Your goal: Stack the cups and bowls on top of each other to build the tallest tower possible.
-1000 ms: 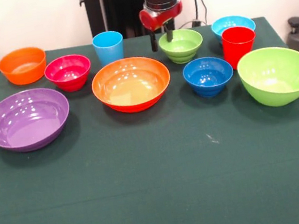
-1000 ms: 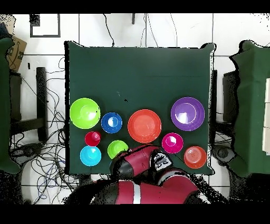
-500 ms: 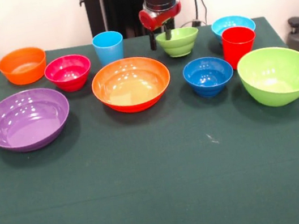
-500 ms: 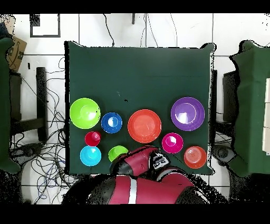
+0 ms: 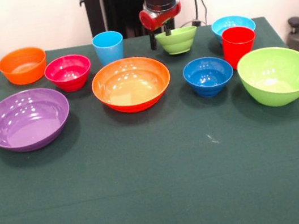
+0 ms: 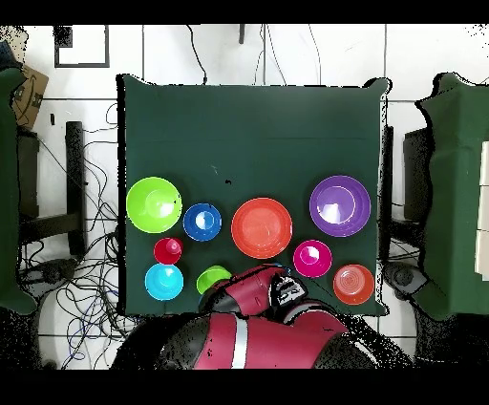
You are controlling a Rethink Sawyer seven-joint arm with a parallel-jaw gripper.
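Gripper grips small green bowl — blue cup beside, red cup near.

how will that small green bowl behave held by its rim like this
The small lime green bowl looks like glossy plastic, so it is probably light but slippery. The hand pinches only one side of the rim, so the bowl may tilt or swing. It appears rigid, unlikely to flex.

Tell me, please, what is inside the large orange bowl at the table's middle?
Nothing: the large orange bowl shows only its glossy inner surface, and no part of its inside is covered.
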